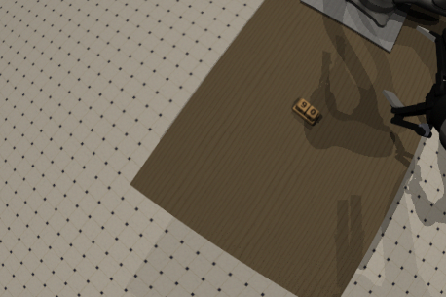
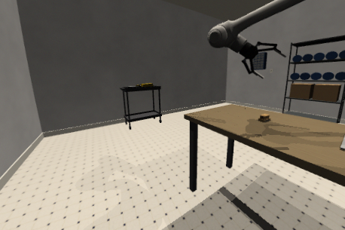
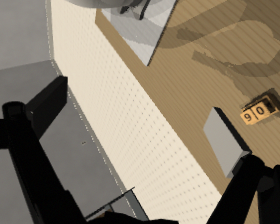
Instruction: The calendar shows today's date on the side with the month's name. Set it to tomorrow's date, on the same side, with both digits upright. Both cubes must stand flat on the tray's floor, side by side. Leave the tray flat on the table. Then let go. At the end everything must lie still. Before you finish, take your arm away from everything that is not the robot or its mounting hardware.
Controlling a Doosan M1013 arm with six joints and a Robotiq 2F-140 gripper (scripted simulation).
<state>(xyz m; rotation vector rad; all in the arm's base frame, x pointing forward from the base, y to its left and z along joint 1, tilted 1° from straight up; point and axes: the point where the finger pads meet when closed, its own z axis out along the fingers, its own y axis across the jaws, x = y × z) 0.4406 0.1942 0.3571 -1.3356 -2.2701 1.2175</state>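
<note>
The wooden calendar [image 1: 307, 110] is a small tray with two digit cubes side by side, standing on the brown table [image 1: 292, 157]. From above the cube tops read like 9 and 0; the month side is too small to read. It also shows in the exterior view [image 2: 264, 118] and in the wrist view [image 3: 260, 111]. My gripper [image 1: 406, 113] is open and empty, high above the table to the right of the calendar. It hangs well above it in the exterior view [image 2: 264, 61]. In the wrist view the fingers frame the picture.
The arm's grey base plate [image 1: 360, 1] sits at the table's far corner. A black cart [image 2: 141, 102] stands by the back wall. A shelf rack [image 2: 316, 80] with blue plates and boxes stands at the right wall.
</note>
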